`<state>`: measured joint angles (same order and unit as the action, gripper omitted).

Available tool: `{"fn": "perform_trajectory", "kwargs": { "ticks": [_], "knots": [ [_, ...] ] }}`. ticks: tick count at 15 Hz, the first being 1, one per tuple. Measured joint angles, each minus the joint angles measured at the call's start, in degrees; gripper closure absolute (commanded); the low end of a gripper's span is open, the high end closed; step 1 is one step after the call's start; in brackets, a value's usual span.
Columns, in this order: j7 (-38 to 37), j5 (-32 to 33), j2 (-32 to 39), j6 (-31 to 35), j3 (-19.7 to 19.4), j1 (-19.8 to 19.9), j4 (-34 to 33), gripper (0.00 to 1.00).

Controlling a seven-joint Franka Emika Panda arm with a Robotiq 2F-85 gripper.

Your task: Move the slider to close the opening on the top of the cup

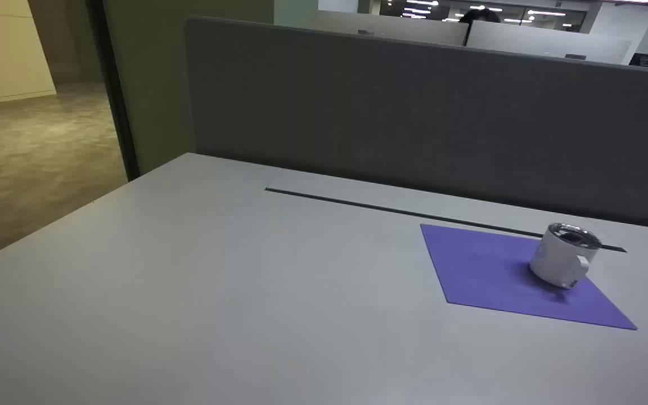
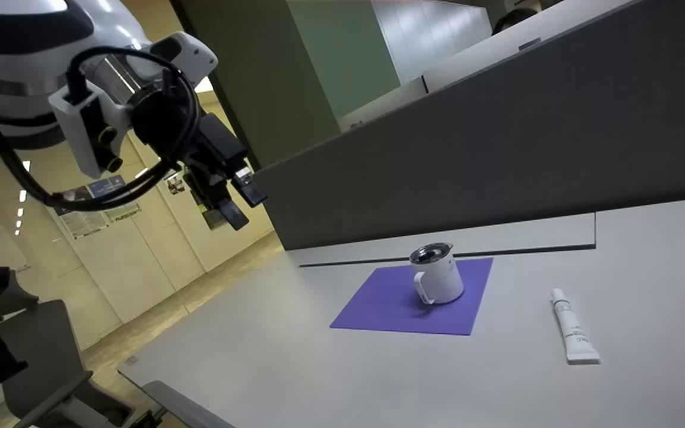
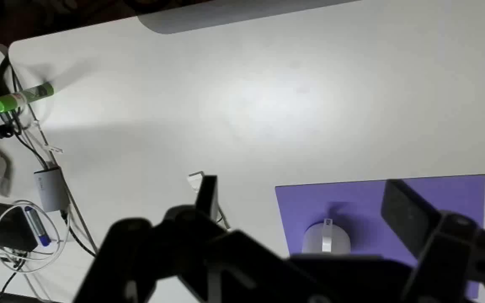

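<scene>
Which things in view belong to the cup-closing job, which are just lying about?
Job:
- cup
- its lid (slider too small to make out)
- gripper, open

Lying about:
- purple mat, under the cup
- white tube
- green-ended stick
- blue-ended pen
- grey box

Smth cup [image 2: 445, 284] w/ glossy plstc-look lid [image 2: 430, 254], matt mat [image 2: 378, 308]

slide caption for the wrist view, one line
Wrist view: the cup on the purple mat, partly hidden behind the open gripper; a green tube at picture left.
</scene>
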<state>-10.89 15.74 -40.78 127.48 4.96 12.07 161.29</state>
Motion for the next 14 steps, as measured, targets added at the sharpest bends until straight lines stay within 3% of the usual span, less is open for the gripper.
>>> {"fn": "perform_trajectory", "kwargs": {
  "ticks": [11,14],
  "knots": [
    [0.59,0.16,0.6,0.23,-0.08,-0.15,-0.15,0.0],
    [4.64,2.35,6.6,5.66,-0.32,-0.33,-2.9,0.0]
  ]
}}
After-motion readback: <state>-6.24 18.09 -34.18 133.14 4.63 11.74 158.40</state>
